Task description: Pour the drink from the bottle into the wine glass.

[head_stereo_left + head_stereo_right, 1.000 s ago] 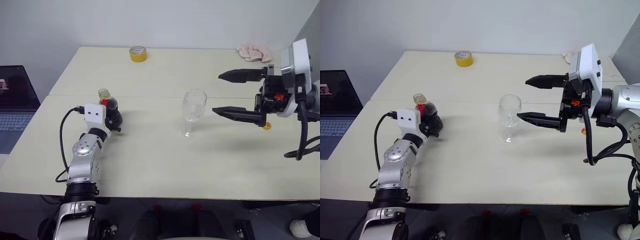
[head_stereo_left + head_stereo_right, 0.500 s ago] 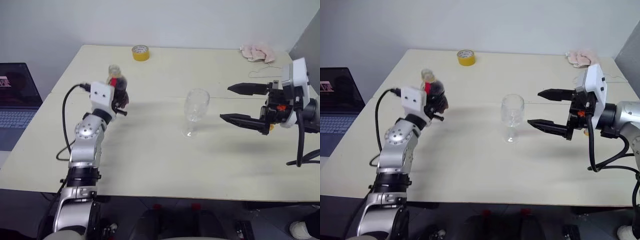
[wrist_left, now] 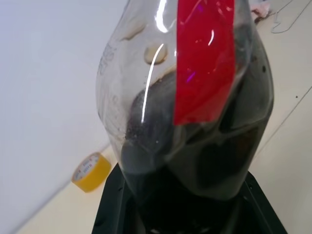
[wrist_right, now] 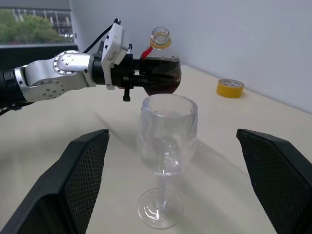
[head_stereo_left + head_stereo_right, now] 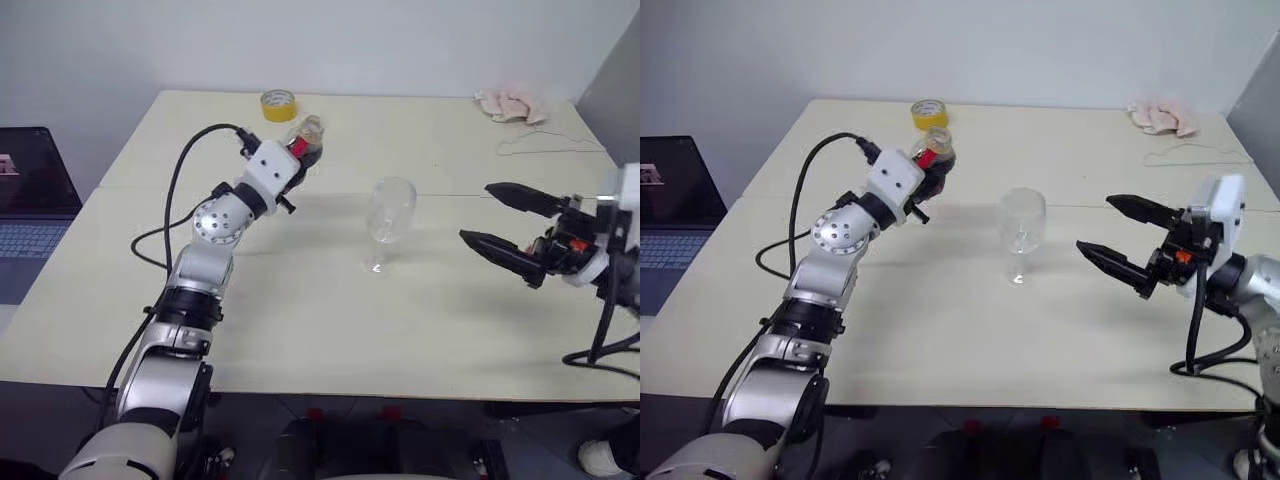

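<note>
step: carrying to pour | left hand clamped on cola bottle, upright, uncapped, upper centre-left of frame | wine glass empty at tabletop centre | right hand spread apart, holding nothing, right of glass | next: bring neck over rim, tilt

Probably office (laptop, table)

The left tool has lifted the bottle toward the wine glass.
</note>
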Motion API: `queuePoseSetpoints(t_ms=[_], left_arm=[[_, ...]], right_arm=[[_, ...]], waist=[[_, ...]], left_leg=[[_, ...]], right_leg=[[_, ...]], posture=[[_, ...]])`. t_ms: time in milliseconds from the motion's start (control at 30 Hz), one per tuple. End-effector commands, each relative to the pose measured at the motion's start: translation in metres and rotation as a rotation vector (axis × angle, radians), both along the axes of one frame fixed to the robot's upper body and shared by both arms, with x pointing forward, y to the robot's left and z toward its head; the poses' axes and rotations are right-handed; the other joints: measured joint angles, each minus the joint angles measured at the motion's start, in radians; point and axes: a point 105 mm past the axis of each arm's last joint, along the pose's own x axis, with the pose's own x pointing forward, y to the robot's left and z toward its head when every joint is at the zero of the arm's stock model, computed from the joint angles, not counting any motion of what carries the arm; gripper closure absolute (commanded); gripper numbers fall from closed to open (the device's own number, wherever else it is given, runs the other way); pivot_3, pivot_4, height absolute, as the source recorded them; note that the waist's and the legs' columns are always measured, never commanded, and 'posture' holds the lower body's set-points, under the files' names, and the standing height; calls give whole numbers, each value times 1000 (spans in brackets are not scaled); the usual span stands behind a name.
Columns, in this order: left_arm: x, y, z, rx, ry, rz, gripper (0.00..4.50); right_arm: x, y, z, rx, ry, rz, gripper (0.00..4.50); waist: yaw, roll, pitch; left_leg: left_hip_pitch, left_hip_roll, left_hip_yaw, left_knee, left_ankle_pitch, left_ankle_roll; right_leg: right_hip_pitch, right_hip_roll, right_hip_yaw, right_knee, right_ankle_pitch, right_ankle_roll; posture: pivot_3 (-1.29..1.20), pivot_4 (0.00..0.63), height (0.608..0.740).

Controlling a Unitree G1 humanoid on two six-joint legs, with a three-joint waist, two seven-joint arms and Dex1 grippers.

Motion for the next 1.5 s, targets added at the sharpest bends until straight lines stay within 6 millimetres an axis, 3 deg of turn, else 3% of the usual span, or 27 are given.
queuePoseSetpoints(t_ms=[33, 600, 933, 1500], left_arm=[[-5, -15, 30, 53, -133, -55, 3513], [-10, -55, 33, 269, -296, -158, 3513], [-12, -63, 33, 397, -417, -152, 3513], [-12, -60, 38, 514, -542, -117, 3513]], right_arm=[[-10, 3, 5, -14, -66, -31, 0], [-14, 19, -15, -57, -5, -36, 0], [-14, 21, -18, -58, 8, -31, 0], [-14, 21, -20, -63, 23, -27, 0]], waist=[[0, 0, 0], [-2, 0, 0], [-2, 0, 0], [-3, 0, 0]], left_leg=[[0, 0, 0, 1, 0, 0], [0, 0, 0, 4, 0, 0], [0, 0, 0, 4, 0, 0], [0, -1, 0, 5, 0, 0]], right_leg=[[0, 0, 0, 0, 0, 0], [0, 0, 0, 6, 0, 0], [0, 0, 0, 6, 0, 1], [-1, 0, 0, 7, 0, 1]], posture=[[0, 150, 740], [0, 150, 740], [0, 150, 740], [0, 150, 740]])
